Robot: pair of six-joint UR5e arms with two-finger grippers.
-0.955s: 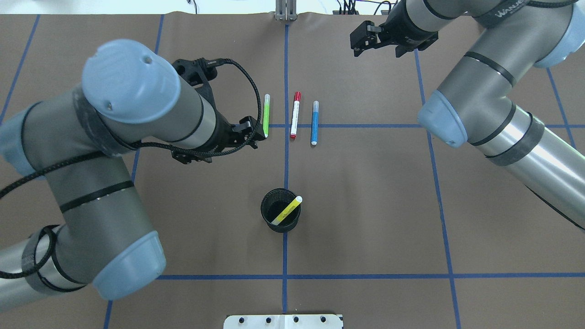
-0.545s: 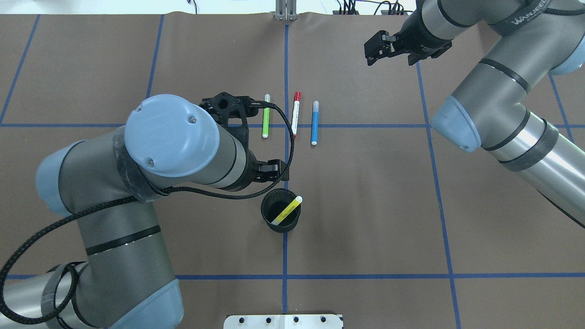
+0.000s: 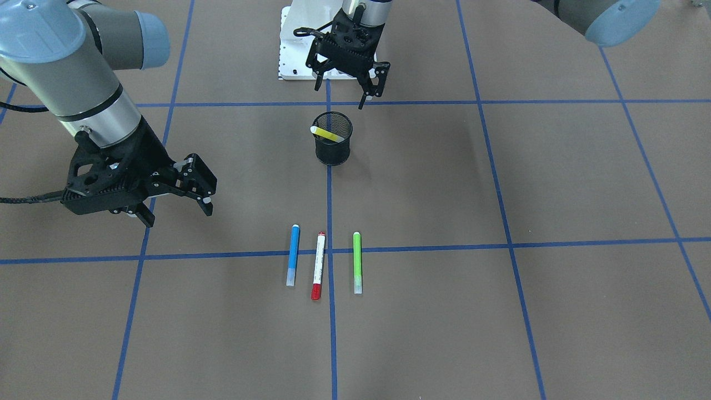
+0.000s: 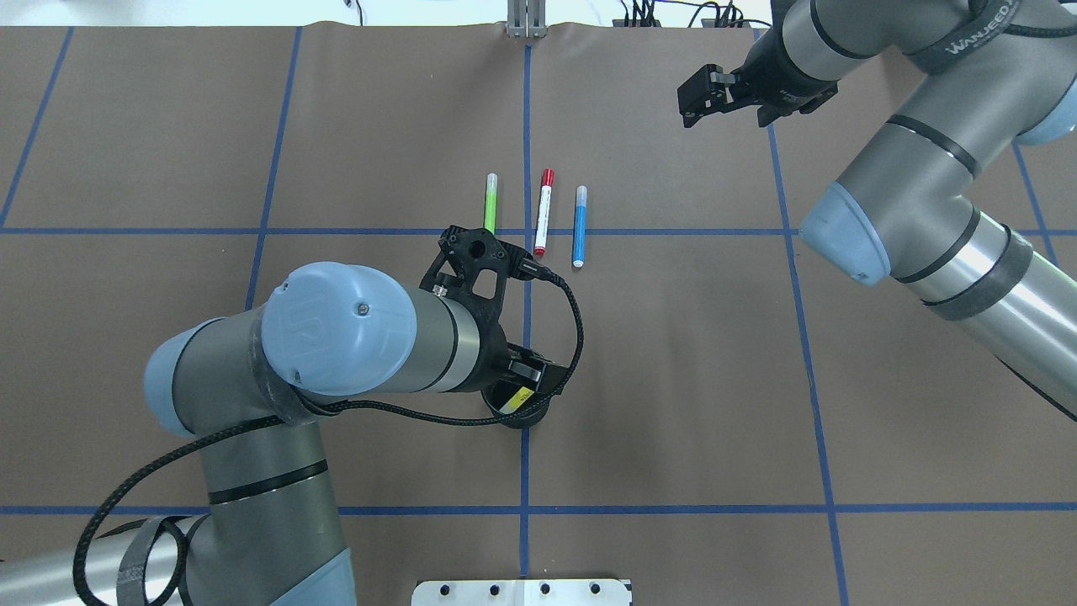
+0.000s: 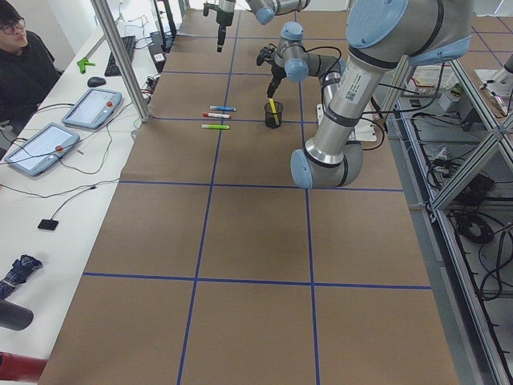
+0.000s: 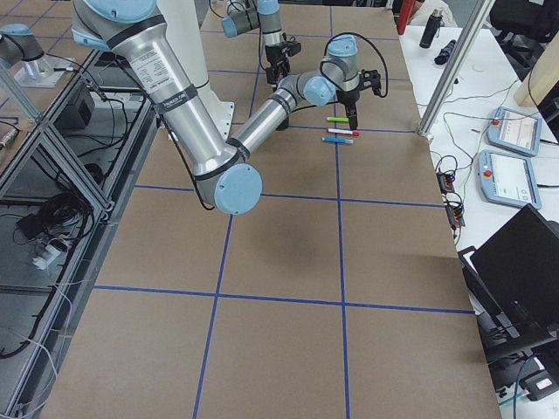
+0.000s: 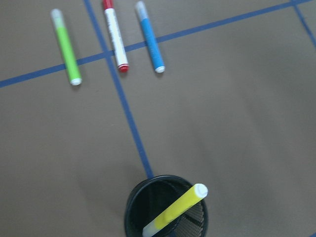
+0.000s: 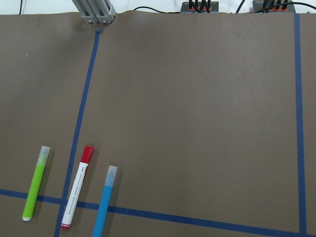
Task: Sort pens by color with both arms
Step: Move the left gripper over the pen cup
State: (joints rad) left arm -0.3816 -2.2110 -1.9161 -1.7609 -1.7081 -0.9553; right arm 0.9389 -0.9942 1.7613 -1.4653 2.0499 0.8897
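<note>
Yellow pen [image 3: 328,134] leans in the cup [image 3: 332,153]; left gripper [image 3: 341,91] hovers above, right gripper [image 3: 179,213] aside, both jaws spread.

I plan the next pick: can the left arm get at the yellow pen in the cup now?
Probably yes. The left gripper hangs close above the black mesh cup with fingers apart; the yellow pen leans on the rim, its end sticking out, and nothing covers it.

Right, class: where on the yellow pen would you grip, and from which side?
Grip the yellow pen by its top end, which juts past the cup rim, from above: it leans inside the cup, whose mesh wall blocks the sides.
</note>
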